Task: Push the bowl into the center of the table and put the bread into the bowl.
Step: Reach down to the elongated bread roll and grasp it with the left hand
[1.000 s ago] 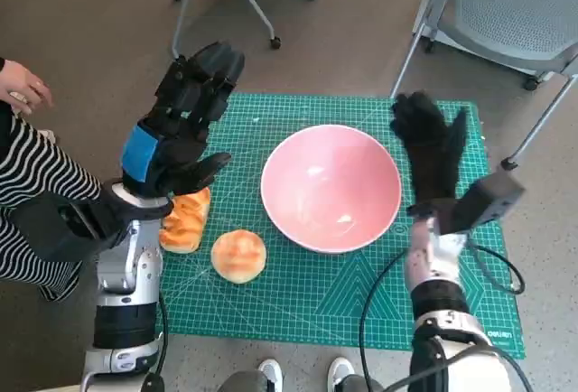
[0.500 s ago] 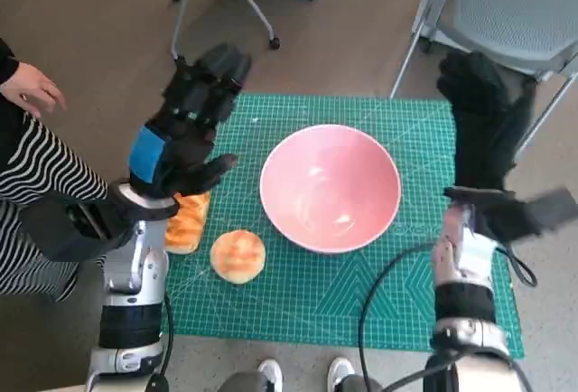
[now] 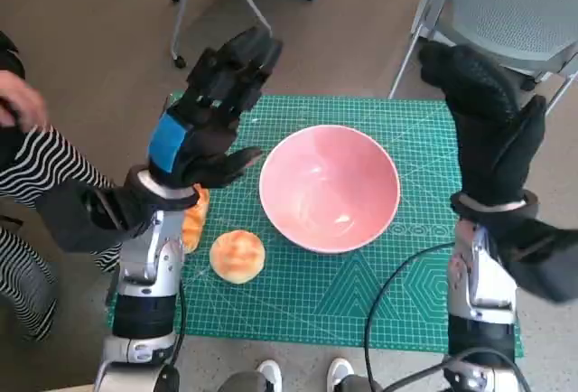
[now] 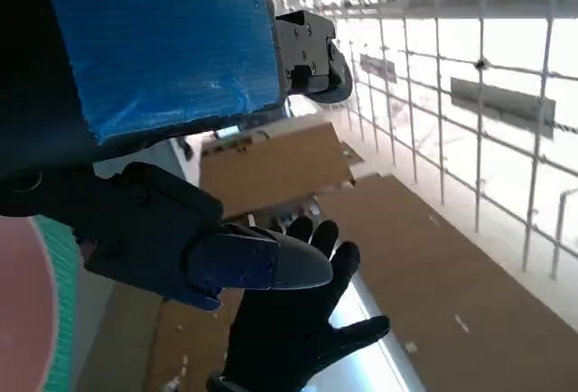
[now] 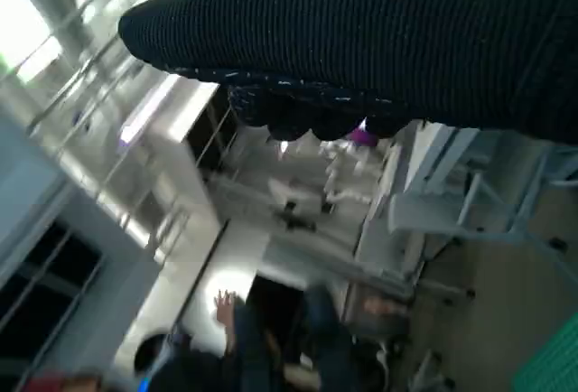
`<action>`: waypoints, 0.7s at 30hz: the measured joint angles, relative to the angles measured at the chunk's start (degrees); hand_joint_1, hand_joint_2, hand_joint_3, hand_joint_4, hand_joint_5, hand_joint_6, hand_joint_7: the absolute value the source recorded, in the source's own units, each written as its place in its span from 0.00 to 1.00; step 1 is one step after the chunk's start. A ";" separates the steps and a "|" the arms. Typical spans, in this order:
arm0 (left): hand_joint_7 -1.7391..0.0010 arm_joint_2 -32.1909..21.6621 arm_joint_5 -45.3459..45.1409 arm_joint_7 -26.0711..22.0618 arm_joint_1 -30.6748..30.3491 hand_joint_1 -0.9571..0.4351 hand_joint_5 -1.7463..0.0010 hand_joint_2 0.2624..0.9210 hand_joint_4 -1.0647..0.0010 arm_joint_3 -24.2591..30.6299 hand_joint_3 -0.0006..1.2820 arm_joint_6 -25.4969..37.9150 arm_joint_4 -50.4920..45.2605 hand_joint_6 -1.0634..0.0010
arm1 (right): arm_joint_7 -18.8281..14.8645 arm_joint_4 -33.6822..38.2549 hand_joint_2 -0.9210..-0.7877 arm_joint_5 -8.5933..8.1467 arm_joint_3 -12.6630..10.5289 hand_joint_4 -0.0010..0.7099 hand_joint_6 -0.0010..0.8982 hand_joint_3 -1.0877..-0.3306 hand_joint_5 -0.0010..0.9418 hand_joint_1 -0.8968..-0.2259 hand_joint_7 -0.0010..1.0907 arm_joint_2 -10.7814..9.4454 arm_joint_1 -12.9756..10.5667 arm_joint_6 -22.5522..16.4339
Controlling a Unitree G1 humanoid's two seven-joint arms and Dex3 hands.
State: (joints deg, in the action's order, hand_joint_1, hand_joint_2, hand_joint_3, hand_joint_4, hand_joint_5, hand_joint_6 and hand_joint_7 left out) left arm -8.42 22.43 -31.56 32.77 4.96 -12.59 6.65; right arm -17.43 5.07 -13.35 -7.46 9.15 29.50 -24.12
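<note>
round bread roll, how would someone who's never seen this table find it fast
Start at the green cutting mat covering the table and find the big pink bowl near its middle. The round bread roll lies on the mat just off the bowl's rim, on the robot's left and nearer the robot. It is a golden dome in plain view, unlike the longer orange bread half hidden behind the left forearm.

One pink bowl [image 3: 330,187], two pieces of bread [image 3: 237,256] [image 3: 194,220], one green mat [image 3: 379,284].

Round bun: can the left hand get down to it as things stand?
Probably yes. The round bun lies uncovered on the mat, beside the bowl, and the left hand is raised above, holding nothing; only the other bread lies close by.
</note>
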 measured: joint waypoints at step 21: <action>0.69 -3.26 -3.60 -0.57 2.67 0.29 0.87 0.66 1.00 -0.76 0.52 -0.52 -1.38 1.00 | 0.82 -2.59 0.00 2.35 1.25 0.30 0.07 0.62 0.02 0.25 0.52 1.04 -1.14 2.68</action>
State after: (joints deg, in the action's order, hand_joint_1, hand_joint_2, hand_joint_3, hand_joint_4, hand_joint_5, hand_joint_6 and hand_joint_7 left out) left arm -11.68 18.84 -32.13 35.44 4.19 -13.11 5.27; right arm -16.61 2.48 -11.00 -6.21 10.18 28.36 -21.43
